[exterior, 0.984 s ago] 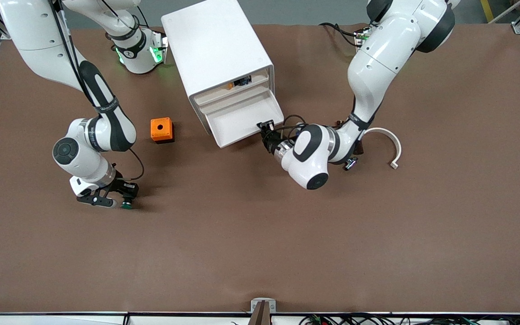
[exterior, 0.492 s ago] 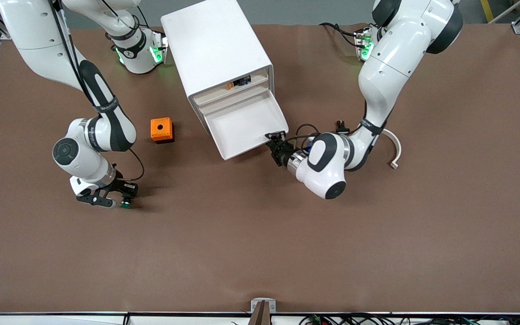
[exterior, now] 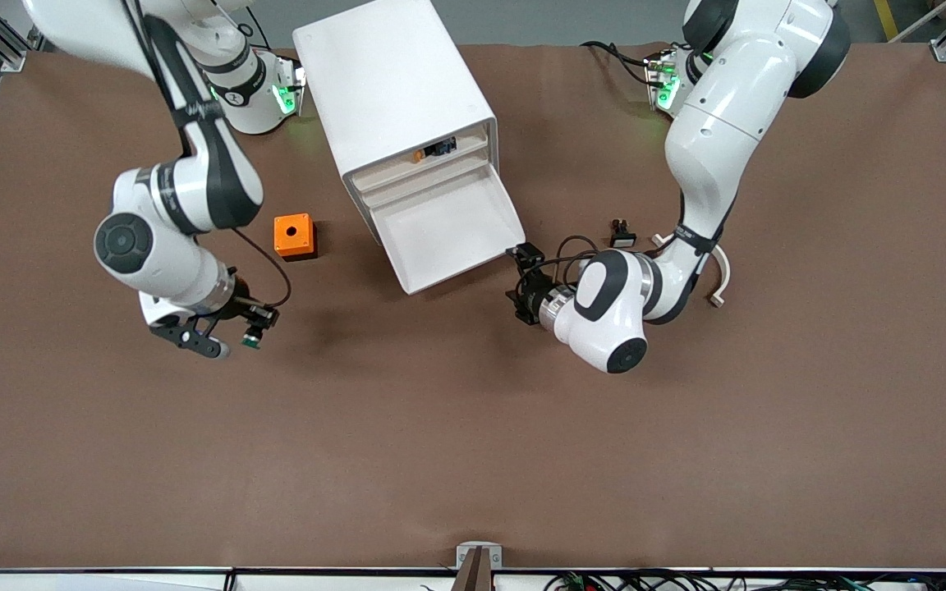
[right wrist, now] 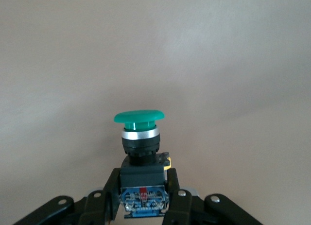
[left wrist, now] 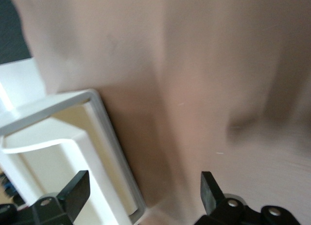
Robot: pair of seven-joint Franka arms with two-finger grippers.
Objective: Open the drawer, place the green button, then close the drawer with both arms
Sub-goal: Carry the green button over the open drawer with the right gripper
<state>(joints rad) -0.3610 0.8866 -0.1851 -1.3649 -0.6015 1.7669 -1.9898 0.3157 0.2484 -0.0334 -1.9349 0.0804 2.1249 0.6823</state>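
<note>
Right claw (right wrist: pixel 141 205) grips green button (right wrist: pixel 139 118) (aloft); drawer (exterior: pixel 448 234) open.

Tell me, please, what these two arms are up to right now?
The drawer of the white cabinet stands pulled out. The left gripper is open, just off the drawer's front corner. The right gripper is shut on the green button and holds it above the table, toward the right arm's end, nearer the front camera than the orange box.
</note>
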